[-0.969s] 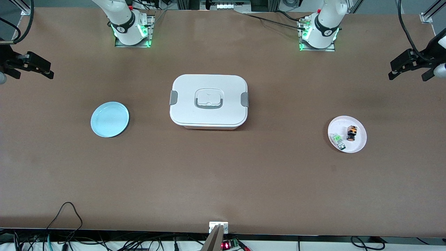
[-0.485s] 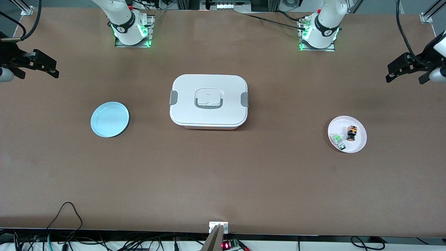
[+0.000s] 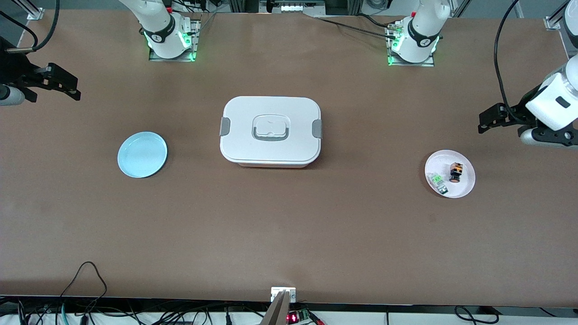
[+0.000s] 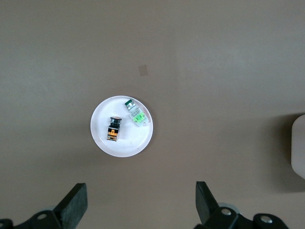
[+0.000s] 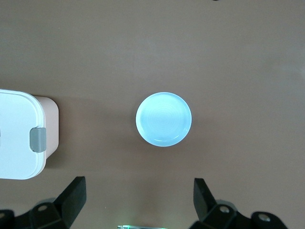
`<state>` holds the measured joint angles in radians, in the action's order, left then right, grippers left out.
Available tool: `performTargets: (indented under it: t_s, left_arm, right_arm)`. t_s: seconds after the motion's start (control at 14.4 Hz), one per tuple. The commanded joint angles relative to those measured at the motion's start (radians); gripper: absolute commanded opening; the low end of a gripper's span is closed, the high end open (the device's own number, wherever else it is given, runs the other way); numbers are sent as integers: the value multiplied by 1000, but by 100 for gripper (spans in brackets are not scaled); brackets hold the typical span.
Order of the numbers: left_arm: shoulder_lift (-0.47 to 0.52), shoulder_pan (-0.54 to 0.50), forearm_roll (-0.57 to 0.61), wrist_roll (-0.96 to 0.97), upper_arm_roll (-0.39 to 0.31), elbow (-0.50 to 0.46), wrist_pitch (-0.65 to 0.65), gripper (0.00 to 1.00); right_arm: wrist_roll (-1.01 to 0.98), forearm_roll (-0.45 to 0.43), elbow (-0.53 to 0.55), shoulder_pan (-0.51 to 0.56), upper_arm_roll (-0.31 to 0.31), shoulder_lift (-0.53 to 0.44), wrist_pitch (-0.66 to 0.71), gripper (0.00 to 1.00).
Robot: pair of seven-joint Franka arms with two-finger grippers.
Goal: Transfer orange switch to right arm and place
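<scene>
The orange switch [image 3: 456,172] sits on a white plate [image 3: 467,185] beside a green part [image 3: 437,180]. Left claw [image 4: 138,205] hangs over the bench [image 3: 289,225] near it, fingers apart. Right claw [image 5: 138,202] is spread wide too, above a blue plate [image 3: 142,154]. No readable labels.

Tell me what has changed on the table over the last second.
The left gripper, open and empty, has come in from the table's edge toward the white plate holding the orange switch. The right gripper, also open, has edged slightly inward at its own end. Nothing was grasped or released. The switch, green component, white box and blue plate stayed put.
</scene>
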<state>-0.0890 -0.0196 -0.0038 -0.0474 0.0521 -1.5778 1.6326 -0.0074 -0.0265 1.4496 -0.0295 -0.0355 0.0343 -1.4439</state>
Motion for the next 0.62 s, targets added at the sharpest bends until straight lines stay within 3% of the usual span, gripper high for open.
performTargets:
  t_s: [0.0, 0.07, 0.28, 0.55]
  left_arm:
    - [-37, 7, 4, -8, 2, -33, 4, 100]
    - [-57, 7, -1, -24, 2, -33, 4, 100]
    - [-127, -20, -2, -310, -1, -60, 70, 100]
    - [-173, -94, -2, -689, -1, -229, 318, 100]
  right_arm:
    - [18, -12, 0, -1, -4, -8, 11, 100]
    - [18, -13, -3, -1, -4, -7, 1, 100]
    - [17, -12, 2, 0, 3, -7, 0, 100]
    - [17, -12, -6, 2, 5, -7, -3, 100]
